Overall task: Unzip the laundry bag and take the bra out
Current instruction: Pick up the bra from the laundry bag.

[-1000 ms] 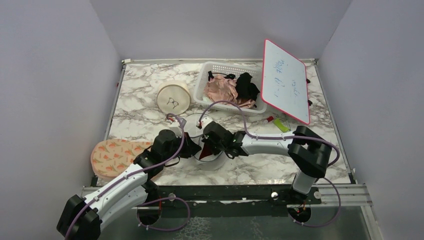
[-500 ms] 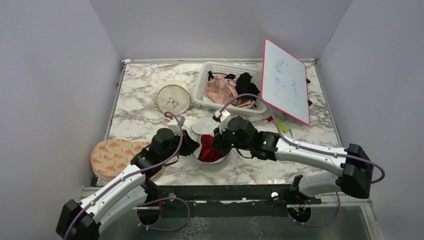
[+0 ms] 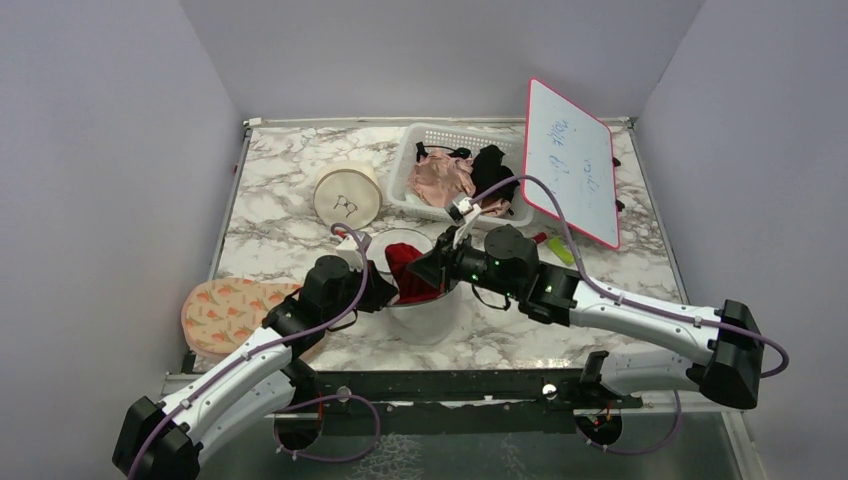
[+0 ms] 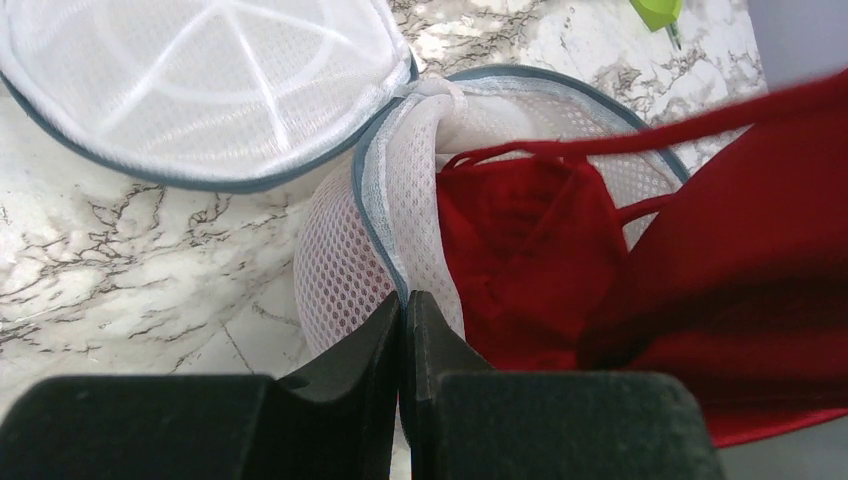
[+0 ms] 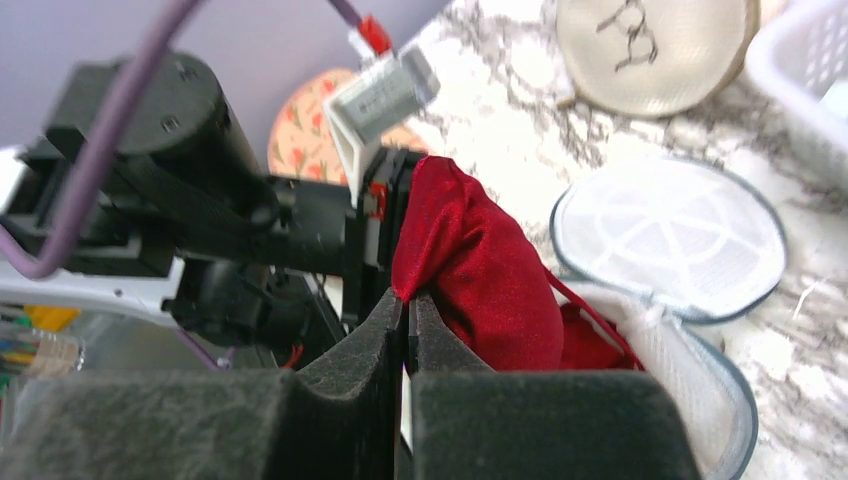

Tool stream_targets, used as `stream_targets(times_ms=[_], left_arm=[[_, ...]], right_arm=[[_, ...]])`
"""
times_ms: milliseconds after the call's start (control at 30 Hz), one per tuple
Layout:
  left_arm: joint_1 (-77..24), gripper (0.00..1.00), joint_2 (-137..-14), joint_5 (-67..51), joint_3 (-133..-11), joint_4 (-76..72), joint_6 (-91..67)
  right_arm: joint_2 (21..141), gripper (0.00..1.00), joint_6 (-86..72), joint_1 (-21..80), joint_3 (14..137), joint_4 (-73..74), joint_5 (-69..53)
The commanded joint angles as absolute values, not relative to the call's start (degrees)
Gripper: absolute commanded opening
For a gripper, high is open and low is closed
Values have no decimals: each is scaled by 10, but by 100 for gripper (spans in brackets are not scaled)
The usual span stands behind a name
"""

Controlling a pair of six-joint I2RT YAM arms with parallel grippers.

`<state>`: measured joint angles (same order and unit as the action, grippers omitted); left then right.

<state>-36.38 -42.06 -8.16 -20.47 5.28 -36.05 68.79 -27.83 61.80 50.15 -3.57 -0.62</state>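
The white mesh laundry bag stands open at the table's near middle, its round lid flipped back and lying flat behind it. My left gripper is shut on the bag's grey-blue zip rim at its left side. My right gripper is shut on the edge of a red bra and holds it part way out of the bag. The bra hangs over the opening, its straps stretched taut, its lower part still inside.
A cream round case with a black drawing stands behind the bag. A white basket of clothes and a tilted whiteboard are at the back right. A flat peach patterned pouch lies left. A green marker lies right.
My right gripper has lifted up, drawing the red bra out of the bag. The left gripper has kept its hold on the bag's rim.
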Motion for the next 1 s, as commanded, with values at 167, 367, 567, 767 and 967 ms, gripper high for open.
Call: stream_targets(times_ms=[167, 367, 567, 767, 967], left_arm=[[-365, 0, -407, -89, -209, 54, -360], [-365, 0, -407, -91, -208, 53, -360], [-365, 0, -412, -96, -203, 46, -361], [-365, 0, -414, -93, -206, 45, -355], [-365, 0, -420, -98, -207, 43, -356]], right_arm=[[670, 1, -238, 619, 601, -73, 87], [689, 1, -199, 620, 666, -62, 141], [736, 1, -122, 610, 795, -26, 191], [798, 1, -70, 541, 908, -19, 181], [881, 1, -65, 439, 1030, -2, 127]])
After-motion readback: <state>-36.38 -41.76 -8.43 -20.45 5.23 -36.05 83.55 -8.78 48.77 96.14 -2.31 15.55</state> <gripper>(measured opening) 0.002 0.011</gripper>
